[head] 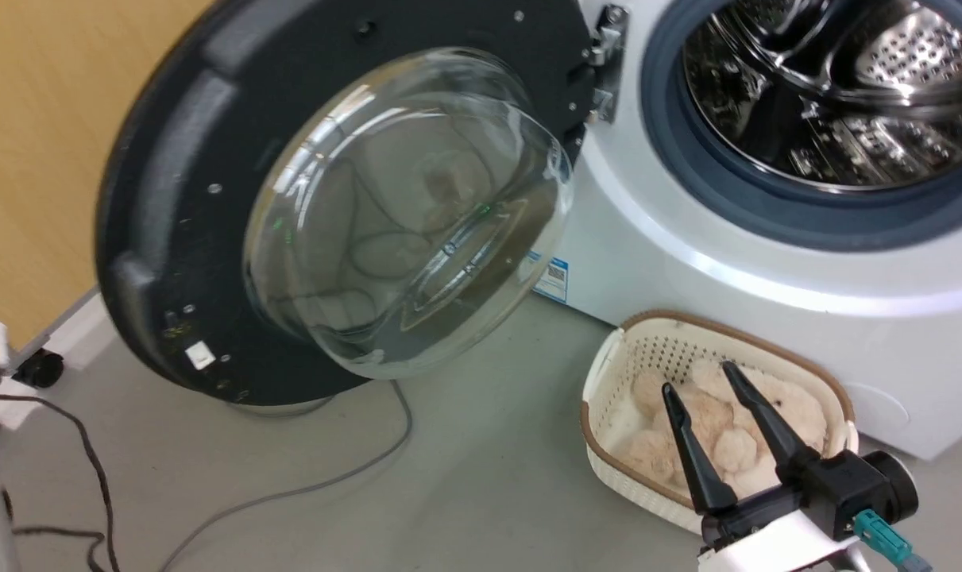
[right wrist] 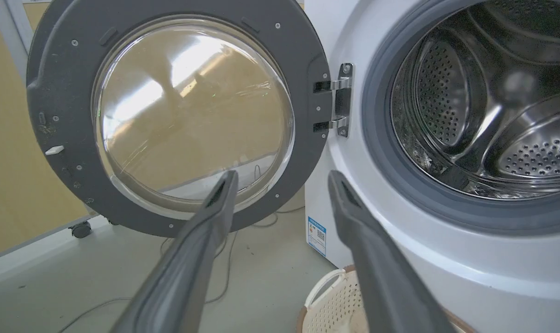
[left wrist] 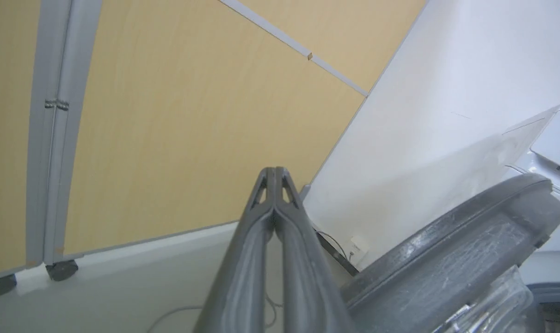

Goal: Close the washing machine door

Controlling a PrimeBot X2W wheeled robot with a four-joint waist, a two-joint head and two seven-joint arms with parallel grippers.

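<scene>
Near the basket [head: 671, 349], right claw [head: 697, 376] reaches forward spread; left claw [left wrist: 275, 172] pressed together.

The setting is an indoor test room arranged as a laundry corner. A white front-loading washing machine [head: 671, 270] stands on a smooth grey floor [head: 488, 477]. Wood-toned partition panels [left wrist: 178, 138] on castors [left wrist: 61, 270] stand beside it; loose cables [head: 322, 481] cross the floor.

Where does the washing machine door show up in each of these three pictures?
Head view: the door sits upper left, swung open.
Left wrist view: door lower right, seen edge-on.
Right wrist view: door upper left, facing the camera.
Shared landmark: the tan wall panel behind it.
</scene>
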